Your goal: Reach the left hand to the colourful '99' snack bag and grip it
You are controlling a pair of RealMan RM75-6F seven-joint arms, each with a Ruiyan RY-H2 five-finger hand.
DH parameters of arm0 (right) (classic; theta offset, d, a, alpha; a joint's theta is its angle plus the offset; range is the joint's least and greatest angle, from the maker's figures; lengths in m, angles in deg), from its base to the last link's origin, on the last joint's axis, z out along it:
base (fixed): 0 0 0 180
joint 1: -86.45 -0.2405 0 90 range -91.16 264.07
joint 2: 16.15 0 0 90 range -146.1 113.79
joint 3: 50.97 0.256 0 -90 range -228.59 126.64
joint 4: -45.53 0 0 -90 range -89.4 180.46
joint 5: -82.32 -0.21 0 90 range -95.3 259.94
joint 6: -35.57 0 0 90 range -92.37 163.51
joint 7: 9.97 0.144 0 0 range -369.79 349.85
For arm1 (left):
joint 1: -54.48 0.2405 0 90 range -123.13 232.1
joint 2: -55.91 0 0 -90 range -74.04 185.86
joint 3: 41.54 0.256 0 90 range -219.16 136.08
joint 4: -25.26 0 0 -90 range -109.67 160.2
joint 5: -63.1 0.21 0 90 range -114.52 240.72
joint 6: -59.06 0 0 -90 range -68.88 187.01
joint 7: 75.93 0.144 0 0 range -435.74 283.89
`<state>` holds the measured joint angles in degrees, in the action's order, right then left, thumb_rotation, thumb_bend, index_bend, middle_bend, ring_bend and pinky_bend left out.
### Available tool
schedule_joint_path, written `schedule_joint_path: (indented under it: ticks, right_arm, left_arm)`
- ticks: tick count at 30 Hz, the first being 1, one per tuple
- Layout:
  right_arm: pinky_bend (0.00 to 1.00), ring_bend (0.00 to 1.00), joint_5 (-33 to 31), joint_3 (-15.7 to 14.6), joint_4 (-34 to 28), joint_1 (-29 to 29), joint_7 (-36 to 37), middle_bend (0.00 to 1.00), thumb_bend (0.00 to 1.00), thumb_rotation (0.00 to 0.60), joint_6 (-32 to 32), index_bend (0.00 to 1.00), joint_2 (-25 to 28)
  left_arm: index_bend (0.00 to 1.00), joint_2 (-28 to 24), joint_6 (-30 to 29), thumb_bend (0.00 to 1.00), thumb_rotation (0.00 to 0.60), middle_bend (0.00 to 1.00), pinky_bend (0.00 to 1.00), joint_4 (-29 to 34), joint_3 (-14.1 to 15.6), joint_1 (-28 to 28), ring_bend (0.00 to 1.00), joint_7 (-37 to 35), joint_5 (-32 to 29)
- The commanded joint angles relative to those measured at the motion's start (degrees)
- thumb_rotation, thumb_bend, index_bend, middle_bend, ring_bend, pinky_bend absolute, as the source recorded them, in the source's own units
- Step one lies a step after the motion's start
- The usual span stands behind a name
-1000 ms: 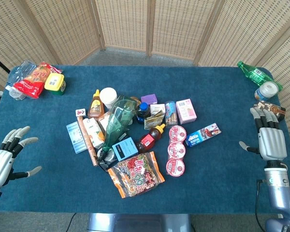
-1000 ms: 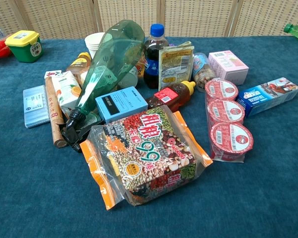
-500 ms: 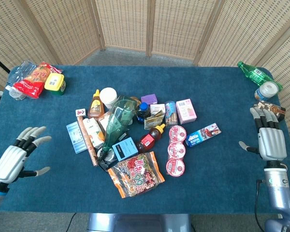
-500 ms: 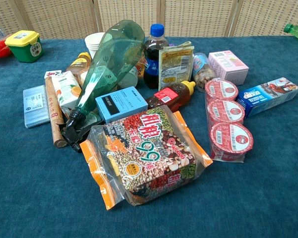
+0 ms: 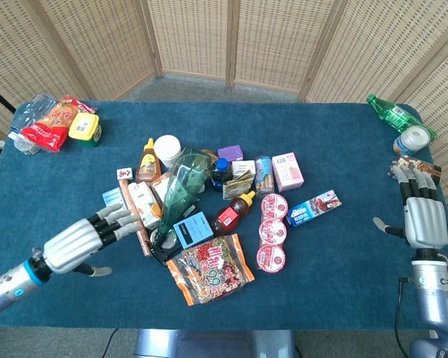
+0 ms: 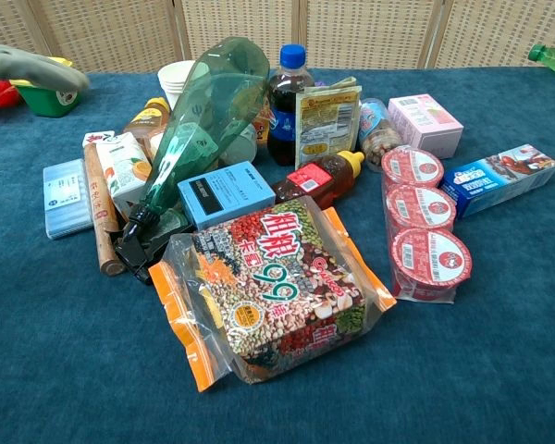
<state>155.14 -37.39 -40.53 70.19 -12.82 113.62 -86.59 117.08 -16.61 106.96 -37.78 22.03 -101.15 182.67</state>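
Observation:
The colourful '99' snack bag (image 5: pixel 210 269) (image 6: pixel 273 286), clear with orange edges and mixed grains inside, lies flat at the front of the pile on the blue table. My left hand (image 5: pixel 82 241) hovers to the left of it with fingers spread and nothing in them; its fingertips (image 5: pixel 127 218) reach toward the pile's left edge, still apart from the bag. In the chest view only a blurred part of that left hand (image 6: pixel 32 67) shows at the top left. My right hand (image 5: pixel 420 211) is held level and open at the table's right edge.
Around the bag lie a green spray bottle (image 5: pixel 182 190), a blue box (image 5: pixel 193 229), a honey bottle (image 5: pixel 234 212), three red-lidded cups (image 5: pixel 272 231), a wooden roller (image 5: pixel 135 222) and several small packets. A yellow-lidded tub (image 5: pixel 84 129) sits far left; a green bottle (image 5: pixel 392 113) far right.
My left hand has swung from the table's left edge to the right and inward, toward the pile, and now shows in the chest view. The right hand has barely moved.

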Motion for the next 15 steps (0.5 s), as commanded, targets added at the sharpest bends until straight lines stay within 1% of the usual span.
schedule_joint_path:
  ticks: [1, 8, 15]
  right_arm:
    - [0.0, 0.0, -0.1, 0.1, 0.0, 0.0, 0.1, 0.0, 0.05, 0.6, 0.0, 0.04, 0.0]
    - [0.0, 0.0, -0.2, 0.2, 0.1, 0.1, 0.6, 0.0, 0.05, 0.6, -0.1, 0.04, 0.2]
    - [0.0, 0.0, -0.4, 0.3, 0.4, 0.4, 1.7, 0.0, 0.05, 0.6, -0.2, 0.05, 0.4]
  left_arm:
    - [0.0, -0.1, 4.8, 0.0, 0.6, 0.0, 0.0, 0.4, 0.1, -5.6, 0.0, 0.0, 2.3]
    - [0.0, 2.4, 11.1, 0.0, 0.6, 0.0, 0.0, 2.9, -1.1, -13.4, 0.0, 2.7, 3.7]
    - [0.0, 5.6, 16.1, 0.0, 0.6, 0.0, 0.0, 5.2, -0.6, -18.8, 0.0, 4.7, 3.7]
